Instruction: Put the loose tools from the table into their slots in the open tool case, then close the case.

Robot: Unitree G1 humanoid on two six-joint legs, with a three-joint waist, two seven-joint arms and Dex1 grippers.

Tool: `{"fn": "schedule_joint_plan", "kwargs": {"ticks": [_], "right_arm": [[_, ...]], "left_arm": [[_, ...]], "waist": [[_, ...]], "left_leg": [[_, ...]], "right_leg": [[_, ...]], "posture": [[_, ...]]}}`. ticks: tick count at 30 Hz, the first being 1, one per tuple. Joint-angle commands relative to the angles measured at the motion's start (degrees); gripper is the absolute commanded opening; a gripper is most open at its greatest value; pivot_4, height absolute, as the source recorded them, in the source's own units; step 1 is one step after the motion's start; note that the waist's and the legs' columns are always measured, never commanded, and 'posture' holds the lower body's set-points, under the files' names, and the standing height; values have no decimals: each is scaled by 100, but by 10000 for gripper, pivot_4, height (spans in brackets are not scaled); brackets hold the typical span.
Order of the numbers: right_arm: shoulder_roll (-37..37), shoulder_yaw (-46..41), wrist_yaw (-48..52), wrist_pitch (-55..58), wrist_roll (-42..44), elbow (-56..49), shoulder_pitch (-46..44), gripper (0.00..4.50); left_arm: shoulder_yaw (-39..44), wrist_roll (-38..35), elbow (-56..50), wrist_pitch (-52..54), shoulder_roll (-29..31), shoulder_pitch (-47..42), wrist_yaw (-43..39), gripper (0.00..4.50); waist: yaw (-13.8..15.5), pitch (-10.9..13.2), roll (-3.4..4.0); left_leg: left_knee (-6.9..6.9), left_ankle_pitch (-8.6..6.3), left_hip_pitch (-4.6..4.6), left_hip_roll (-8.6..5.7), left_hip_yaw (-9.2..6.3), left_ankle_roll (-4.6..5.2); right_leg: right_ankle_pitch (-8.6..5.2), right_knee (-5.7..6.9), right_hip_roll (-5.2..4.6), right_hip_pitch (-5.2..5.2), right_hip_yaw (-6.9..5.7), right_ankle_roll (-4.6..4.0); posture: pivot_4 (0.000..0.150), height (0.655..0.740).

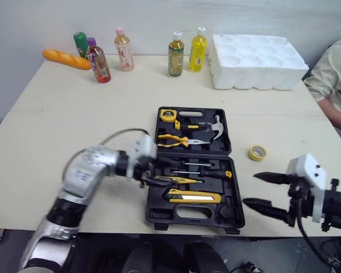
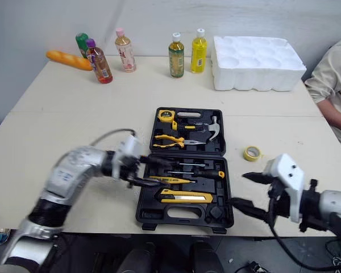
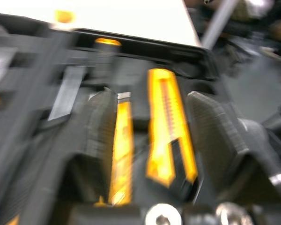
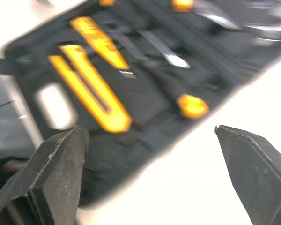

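A moulded black plastic tool case lies open at the frame's centre on the pale table. The left gripper hovers at its left edge, ribbed fingers spread apart near a flat yellow knife. The right gripper, lower right, gapes wide and empty

**A lab-style test room**

A big pale table stands against a bare white wall. Staged props line the frame's top: drink bottles, a bread loaf, a white foam tray. A person sits at the right edge.
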Motion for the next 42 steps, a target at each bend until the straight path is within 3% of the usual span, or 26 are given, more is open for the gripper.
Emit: {"fn": "schedule_joint_plan", "kwargs": {"ticks": [1,8,13,28,34,38,42], "right_arm": [[-2,-790,294,-345,-531,695,289,45000],[82,-1496,690,-927,-1190,1808,662,45000],[183,-1528,612,-1084,-1357,2151,546,45000],[-146,-1024,813,-1343,-1615,3133,-283,45000],[-1045,-8,1548,-1678,-1759,3502,-1283,45000],[-1869,1332,2360,-1986,-1968,3961,-2579,45000],[-2056,3046,3383,-2379,-2640,4253,-4213,45000]], "left_arm": [[1158,-409,33,498,375,415,507,44059],[2636,-244,649,48,1020,1649,826,44059],[3167,-232,515,-275,1154,2368,845,44059],[2830,-282,432,-403,1040,2070,1265,44059],[1874,-396,-128,-320,984,1324,909,44059],[860,-117,-508,-639,973,638,420,44059],[311,-481,-936,-352,703,-38,211,44059]], "waist": [[-4,0,0],[-37,2,1],[-80,4,2],[-119,11,16],[-135,17,28],[-140,22,38],[-186,30,43]], "left_leg": [[-2,-1,0,0,0,1],[-44,2,12,0,2,-3],[-55,3,15,0,2,-4],[-63,1,18,-2,6,-5],[-61,3,14,-2,6,-9],[-56,15,13,-5,8,-29],[-55,20,9,-1,6,-40]], "right_leg": [[0,-1,0,0,0,0],[0,-14,-2,-2,3,0],[0,-17,-8,-4,3,-1],[1,-17,-10,-7,4,-3],[1,-15,-9,-10,2,-4],[1,-14,-9,-11,3,-3],[1,-21,-3,-13,1,-4]], "posture": [[1500,7400],[1500,7400],[1500,7400],[1500,7400],[1500,7400],[1500,7400],[1500,7400]]}}
